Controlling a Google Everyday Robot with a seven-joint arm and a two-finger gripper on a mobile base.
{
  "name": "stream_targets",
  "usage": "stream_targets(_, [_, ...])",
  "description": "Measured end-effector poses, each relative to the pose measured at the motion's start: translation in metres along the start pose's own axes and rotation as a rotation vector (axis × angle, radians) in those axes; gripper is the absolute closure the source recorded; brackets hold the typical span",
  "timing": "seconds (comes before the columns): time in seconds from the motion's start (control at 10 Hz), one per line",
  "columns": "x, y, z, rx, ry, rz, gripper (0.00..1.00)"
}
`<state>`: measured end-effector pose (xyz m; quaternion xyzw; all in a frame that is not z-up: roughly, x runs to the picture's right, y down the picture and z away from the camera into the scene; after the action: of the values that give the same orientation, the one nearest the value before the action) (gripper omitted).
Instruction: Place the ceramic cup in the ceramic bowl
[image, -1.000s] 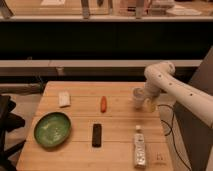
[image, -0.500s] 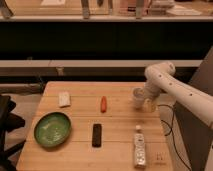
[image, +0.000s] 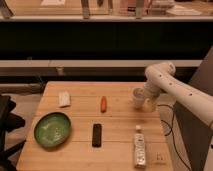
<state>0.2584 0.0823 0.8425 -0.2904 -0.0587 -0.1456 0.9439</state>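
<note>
The small white ceramic cup (image: 138, 97) stands upright near the right edge of the wooden table (image: 120, 145). My gripper (image: 145, 102) is right beside the cup, on its right side, at the end of the white arm (image: 172, 85) that reaches in from the right. The green ceramic bowl (image: 52, 129) lies on the table's front left, far from the cup and holding nothing.
A red-orange carrot-like item (image: 103, 103) lies mid-table. A black rectangular object (image: 97, 134) lies in front of it. A clear bottle with a white and dark label (image: 140, 147) lies front right. A white packet (image: 64, 99) lies back left. A dark counter runs behind.
</note>
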Motion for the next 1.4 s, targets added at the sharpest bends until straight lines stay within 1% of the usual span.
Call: stream_targets(1.4, [0.0069, -0.0025, 0.0065, 0.002, 0.005, -0.06, 0.2])
